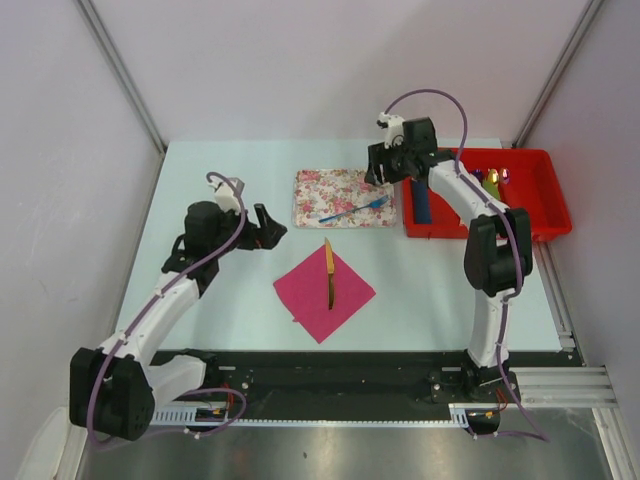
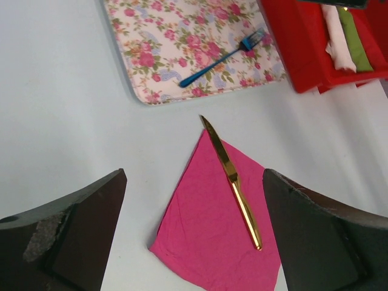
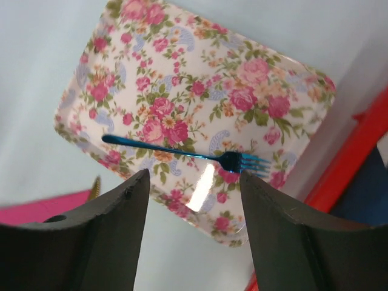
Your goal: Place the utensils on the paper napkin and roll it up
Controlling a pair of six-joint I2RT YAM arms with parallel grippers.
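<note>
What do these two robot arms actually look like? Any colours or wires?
Both the left arm and right arm have white segments joined by chunky black joints. A purple cable loops along each. The fingers are dark and wedge-shaped, and one is scuffed.

Napkin: the paper napkin (image 1: 345, 295) lies flat on the counter (image 1: 430, 290), turned like a diamond, between the two arms.
Knife: there's the gold knife (image 1: 329, 275), lying on the napkin along the near-to-far diagonal, its tip poking just past the far corner.
Fork: the blue fork (image 1: 355, 210) lies slanted on the floral tray (image 1: 330, 185), tines to the right, apart from the napkin.
Bin: the red bin (image 1: 540, 190) sits just beside the tray's right edge, with a dark blue roll (image 1: 422, 200) at its left end.
Left end effector (image 1: 272, 224): hovers left of the napkin's far corner, jaws apart, nothing between them.
Right end effector (image 1: 380, 172): hangs over the tray's far right corner, above the fork's tines; its jaw gap is hard to read from up here.
</note>
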